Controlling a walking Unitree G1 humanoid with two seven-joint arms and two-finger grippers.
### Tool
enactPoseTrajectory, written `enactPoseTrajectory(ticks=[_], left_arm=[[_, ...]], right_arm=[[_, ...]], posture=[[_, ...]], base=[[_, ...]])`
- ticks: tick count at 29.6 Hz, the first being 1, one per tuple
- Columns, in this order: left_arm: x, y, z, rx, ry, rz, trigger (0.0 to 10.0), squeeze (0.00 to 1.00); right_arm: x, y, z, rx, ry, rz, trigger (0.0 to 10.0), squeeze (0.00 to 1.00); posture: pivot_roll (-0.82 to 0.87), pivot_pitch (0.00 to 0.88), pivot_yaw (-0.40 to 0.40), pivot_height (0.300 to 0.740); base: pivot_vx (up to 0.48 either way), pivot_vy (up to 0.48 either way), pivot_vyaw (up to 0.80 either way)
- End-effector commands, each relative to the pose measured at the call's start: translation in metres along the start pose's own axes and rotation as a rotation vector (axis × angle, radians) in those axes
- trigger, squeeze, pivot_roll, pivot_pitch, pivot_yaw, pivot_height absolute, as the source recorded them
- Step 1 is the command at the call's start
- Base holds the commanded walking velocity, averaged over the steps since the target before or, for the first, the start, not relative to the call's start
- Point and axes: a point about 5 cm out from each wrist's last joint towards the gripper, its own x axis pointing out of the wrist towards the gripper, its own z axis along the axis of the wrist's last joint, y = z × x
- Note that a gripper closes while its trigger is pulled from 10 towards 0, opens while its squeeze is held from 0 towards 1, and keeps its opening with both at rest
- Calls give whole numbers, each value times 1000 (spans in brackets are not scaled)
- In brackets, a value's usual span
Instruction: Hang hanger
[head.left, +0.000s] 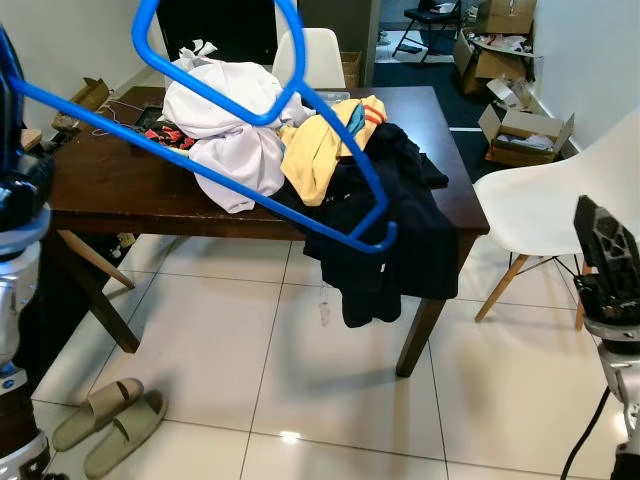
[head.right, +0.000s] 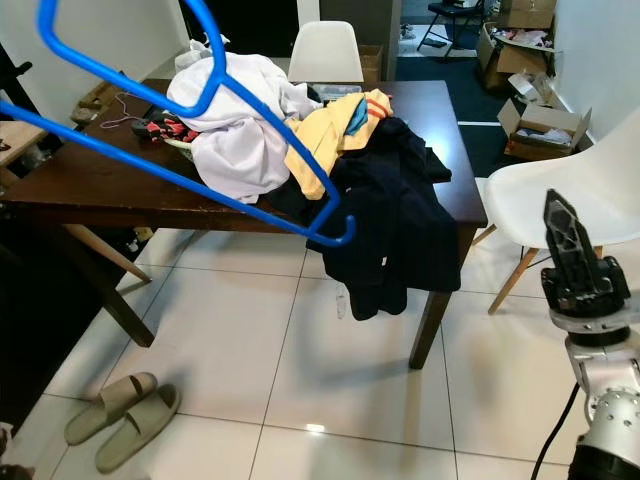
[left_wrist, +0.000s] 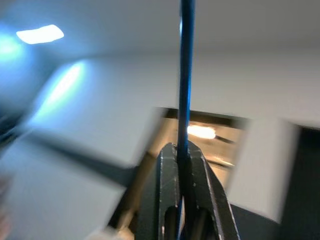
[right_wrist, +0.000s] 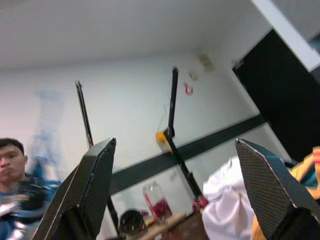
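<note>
Meanwhile, left gripper had its fingers clamped on the blue hanger, long bar running diagonally from upper left toward frame centre over the table; right gripper gaped wide, holding nothing.

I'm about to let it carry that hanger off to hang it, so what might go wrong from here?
The blue hanger juts out over the clothes pile on the table; turning might snag a garment. The left gripper pinches only the thin bar, so the hanger may swivel or slip. The right gripper is open beside the white chair and may bump it.
</note>
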Motion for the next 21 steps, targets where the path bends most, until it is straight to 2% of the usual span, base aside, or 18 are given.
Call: enactPoseTrajectory(ticks=[1, 2, 3, 5, 6, 7, 10, 14, 16, 17, 18, 19, 21], left_arm=[[-20, 23, -15, -45, 43, 168, 10000, 0], [-29, 36, -31, -88, 91, 236, 10000, 0], [-32, 38, -40, -120, 124, 236, 10000, 0], [-32, 38, -40, -120, 124, 236, 10000, 0], [-33, 36, -48, -162, 163, 193, 10000, 0], [-33, 36, -48, -162, 163, 193, 10000, 0], [-19, 28, -56, -332, 187, 36, 10000, 0], [-16, 27, -60, -364, 211, 12, 10000, 0], [-14, 23, -70, -385, 305, -36, 10000, 0], [-14, 23, -70, -385, 305, -36, 10000, 0], [-15, 23, -73, -384, 335, -54, 10000, 0], [-15, 23, -73, -384, 335, -54, 10000, 0], [-16, 23, -74, -382, 358, -70, 10000, 0]], right_arm=[[4, 0, -5, -20, 26, -13, 10000, 0], [8, 2, -6, -28, 41, -1, 10000, 0], [9, 5, -7, -29, 48, 19, 10000, 0], [9, 5, -7, -29, 48, 19, 10000, 0], [10, 8, -5, -30, 48, 52, 10000, 0], [10, 8, -5, -30, 48, 52, 10000, 0], [12, 24, 8, -34, 36, 170, 10000, 0], [13, 27, 8, -28, 43, 199, 10000, 0], [15, 31, 1, -36, 158, 236, 10000, 0], [15, 31, 1, -36, 158, 236, 10000, 0], [17, 31, -5, -48, 219, 238, 10000, 0], [17, 31, -5, -48, 219, 238, 10000, 0], [21, 33, -11, -57, 289, 238, 10000, 0]], posture=[[10, 125, 18, 740], [5, 125, 18, 740], [2, 123, 19, 740], [2, 123, 19, 740], [1, 121, 19, 740], [1, 121, 19, 740], [-9, 115, 24, 740], [-11, 114, 26, 740], [-14, 110, 27, 740], [-14, 110, 27, 740], [-14, 106, 27, 740], [-14, 106, 27, 740], [-14, 105, 26, 740]], base=[[0, 0, 0], [0, 0, 0], [0, 0, 0], [0, 0, 0], [0, 0, -769], [0, 0, -769], [0, 0, -752], [0, 0, -694], [0, 0, 0], [0, 0, 0], [0, 0, 0], [0, 0, 0], [0, 0, 0]])
